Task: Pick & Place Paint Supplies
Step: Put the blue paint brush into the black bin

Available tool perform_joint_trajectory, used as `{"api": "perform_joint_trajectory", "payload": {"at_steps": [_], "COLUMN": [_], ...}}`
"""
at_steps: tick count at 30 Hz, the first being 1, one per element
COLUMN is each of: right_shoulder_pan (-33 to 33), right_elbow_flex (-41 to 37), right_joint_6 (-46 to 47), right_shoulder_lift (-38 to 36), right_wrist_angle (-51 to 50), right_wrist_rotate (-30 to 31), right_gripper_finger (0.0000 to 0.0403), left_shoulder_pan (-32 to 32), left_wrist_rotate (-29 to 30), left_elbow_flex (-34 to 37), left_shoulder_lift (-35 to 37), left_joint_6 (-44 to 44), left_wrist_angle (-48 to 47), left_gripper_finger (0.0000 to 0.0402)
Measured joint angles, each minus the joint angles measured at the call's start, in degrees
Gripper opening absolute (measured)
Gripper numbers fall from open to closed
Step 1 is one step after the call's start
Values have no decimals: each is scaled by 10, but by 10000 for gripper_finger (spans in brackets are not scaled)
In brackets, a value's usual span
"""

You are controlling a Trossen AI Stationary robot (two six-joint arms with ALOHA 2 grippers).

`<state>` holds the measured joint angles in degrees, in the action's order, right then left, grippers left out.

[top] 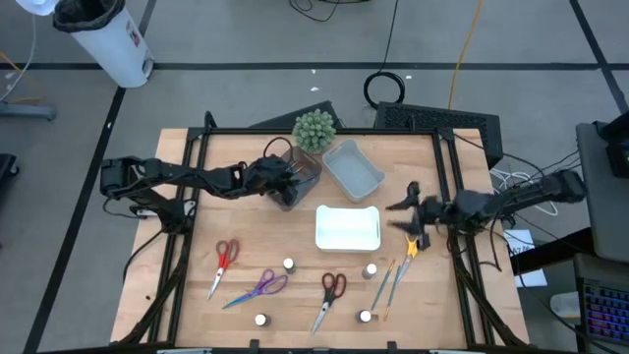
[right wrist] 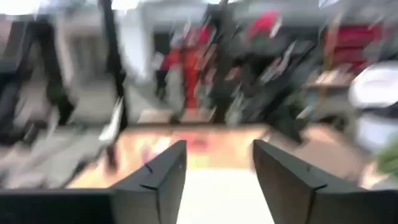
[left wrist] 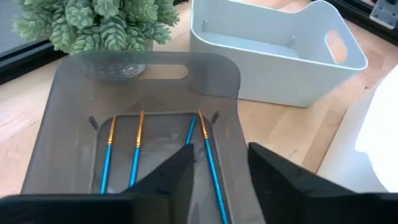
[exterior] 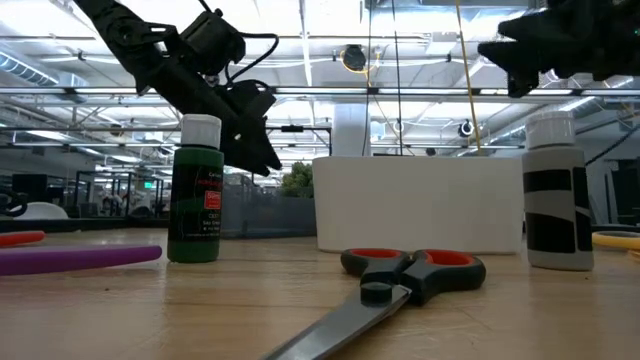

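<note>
My left gripper (left wrist: 219, 165) stands open over the near end of the translucent brown tray (left wrist: 149, 59), its fingers slanting down. Four blue-handled brushes (left wrist: 134, 152) lie on the tray's floor; the rightmost brush (left wrist: 208, 155) runs below the gap between the fingers. My right gripper (top: 401, 214) hovers open, with nothing between its fingers, right of the white tray (top: 347, 228). On the table lie red scissors (top: 226, 258), purple scissors (top: 260, 288), dark red-handled scissors (top: 331, 290), yellow-handled scissors (top: 411, 246), two brushes (top: 388, 285) and several white-capped bottles (top: 289, 265).
A round green plant (top: 314, 128) stands at the far edge behind the brown tray (top: 300, 182). A pale blue-grey tray (top: 352, 167) sits to its right. In the low view a green bottle (exterior: 197, 190) and a black-and-white bottle (exterior: 558, 195) flank the white tray (exterior: 420, 205).
</note>
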<state>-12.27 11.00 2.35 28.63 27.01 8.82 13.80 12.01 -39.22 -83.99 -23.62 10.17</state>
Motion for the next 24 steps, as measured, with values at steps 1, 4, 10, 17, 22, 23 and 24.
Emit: {"api": "perform_joint_trajectory", "payload": {"at_steps": [1, 4, 10, 17, 22, 23, 24], "right_shoulder_pan": [-18, -70, -168, -239, -238, -238, -238], "right_elbow_flex": [11, 39, 52, 53, 53, 53, 53], "right_joint_6": [0, 3, 39, 112, 163, 173, 181], "right_shoulder_lift": [21, 78, 160, 230, 273, 282, 291], "right_wrist_angle": [-23, -104, -159, -190, -226, -229, -231], "right_wrist_rotate": [0, 0, 0, 51, 61, 61, 60], "right_gripper_finger": [190, 205, 197, 177, 170, 169, 168], "left_shoulder_pan": [0, -2, -15, -27, -27, -27, -27], "left_wrist_rotate": [0, -3, -45, -45, -45, -45, -45], "left_elbow_flex": [0, 0, 0, 0, 0, 0, 0], "left_shoulder_lift": [0, 0, 0, 0, 0, 0, 0], "left_joint_6": [-1, -1, -2, -2, -3, -3, -3], "left_wrist_angle": [0, -1, -1, 3, 6, 6, 6], "left_gripper_finger": [186, 225, 265, 271, 271, 271, 271]}}
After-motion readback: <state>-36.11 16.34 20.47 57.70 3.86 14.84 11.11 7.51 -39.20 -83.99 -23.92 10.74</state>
